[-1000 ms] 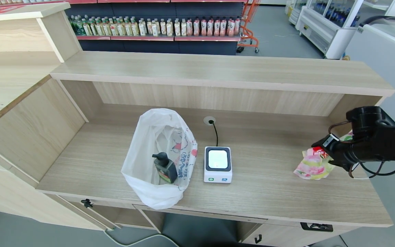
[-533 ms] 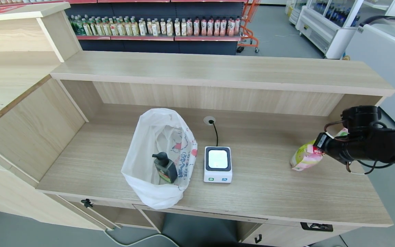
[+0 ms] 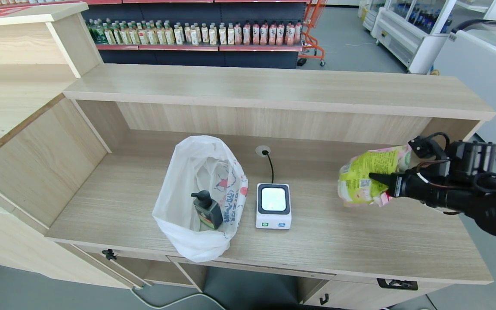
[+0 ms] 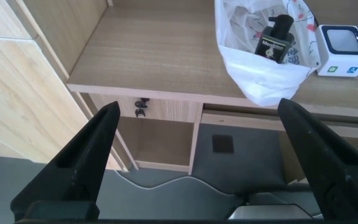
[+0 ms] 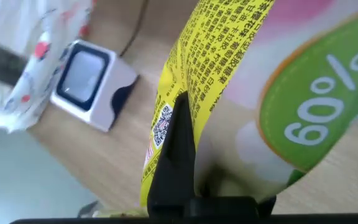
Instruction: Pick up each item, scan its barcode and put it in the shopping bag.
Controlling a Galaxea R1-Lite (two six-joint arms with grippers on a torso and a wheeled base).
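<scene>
Above the counter (image 3: 325, 234), right of the scanner (image 3: 273, 206), the right gripper (image 3: 388, 172) clamps the snack pouch (image 3: 362, 176), held off the surface. One dark finger (image 5: 178, 149) lies across its yellow printed face, beside the small code. Left gripper (image 4: 197, 109) is spread wide and holds nothing, short of the shopping bag (image 4: 260, 81).

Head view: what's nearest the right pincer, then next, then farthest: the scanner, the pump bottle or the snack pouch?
1. Snack pouch: gripped in the right pincer, over the counter's right side.
2. Scanner: mid-counter, left of the pouch.
3. Pump bottle: farthest left, inside the shopping bag.
</scene>
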